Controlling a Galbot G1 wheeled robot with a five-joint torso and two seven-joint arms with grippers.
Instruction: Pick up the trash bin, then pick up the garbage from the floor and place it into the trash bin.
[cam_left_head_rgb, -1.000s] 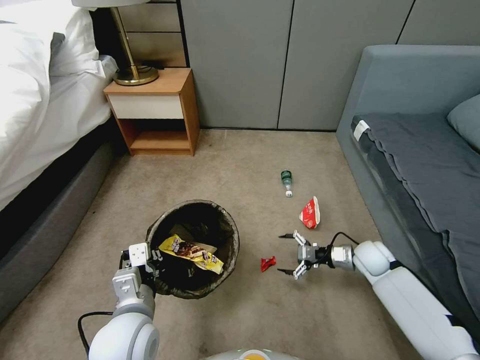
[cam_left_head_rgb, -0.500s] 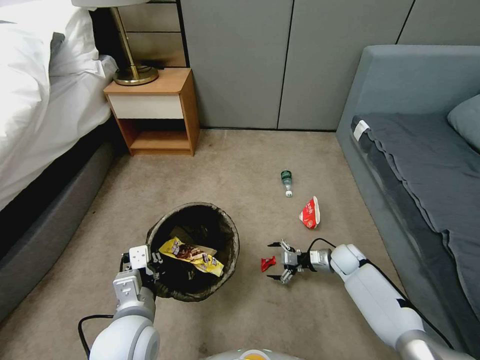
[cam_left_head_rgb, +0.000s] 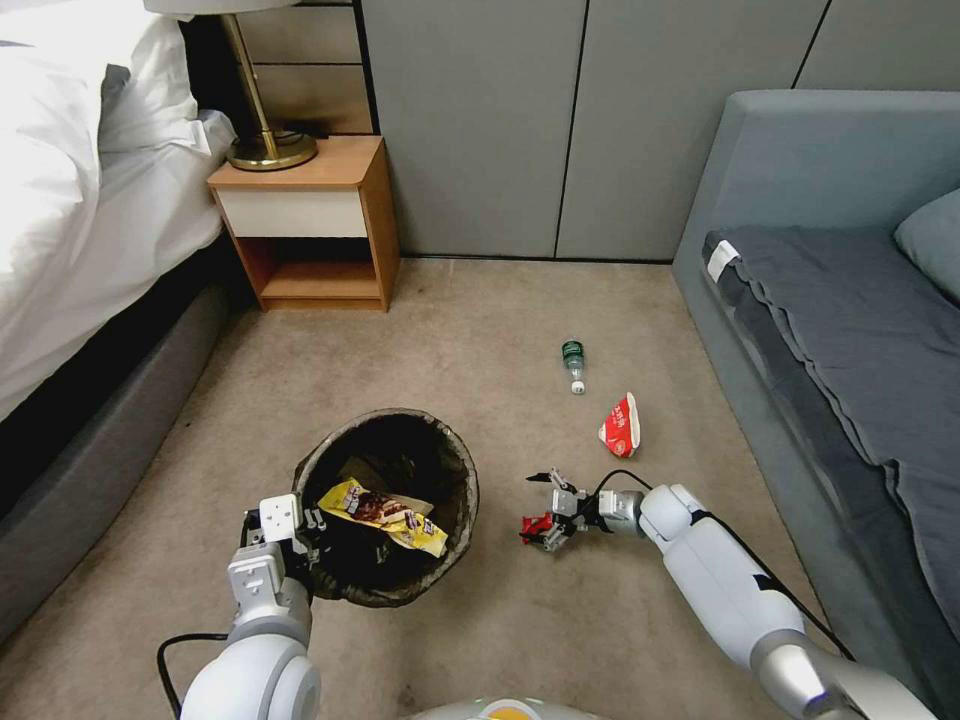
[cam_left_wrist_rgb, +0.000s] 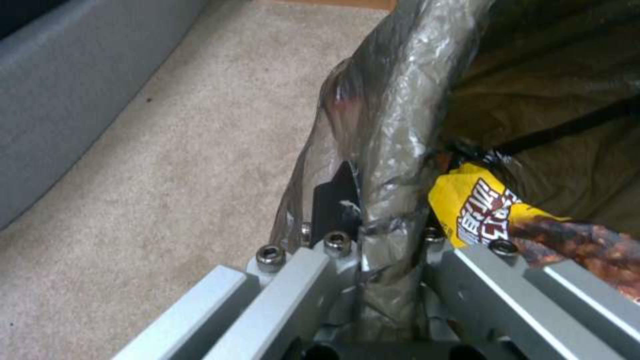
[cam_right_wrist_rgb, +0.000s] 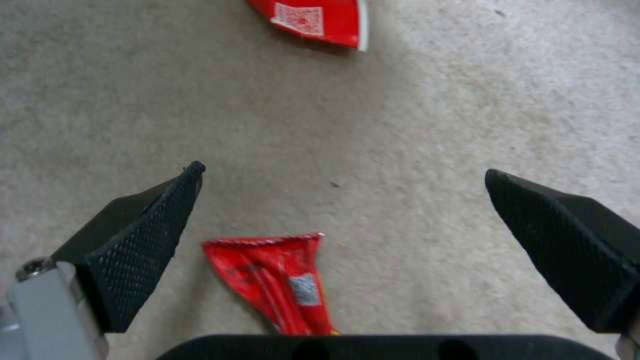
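The small red wrapper (cam_right_wrist_rgb: 277, 280) lies flat on the carpet directly between the spread fingers of the right gripper (cam_left_head_rgb: 540, 512), close in toward the palm rather than out at the fingertips; in the right wrist view its long axis runs roughly along the line of reach, the wider crimped end pointing away from the palm and the narrow end tucked under the gripper body; the jaws stand wide apart, one black textured pad (cam_right_wrist_rgb: 143, 240) on either side and neither touching it, so closing should, in my judgement, pinch it across its short width; the right arm is plainly the nearer one, since the left gripper (cam_left_head_rgb: 290, 545) is clamped on the bag-covered rim of the trash bin (cam_left_head_rgb: 455, 470) and holds it just beside the work; the wrapper looks thin, creased and glossy red with a small white label patch, and it may slide or fold flat under the pads; the bin already holds a yellow snack wrapper (cam_left_head_rgb: 385, 508); a larger red-and-white wrapper (cam_left_head_rgb: 621, 426) and a green-labelled bottle (cam_left_head_rgb: 573, 361) lie farther off on the floor toward the sofa (cam_left_head_rgb: 800, 180).
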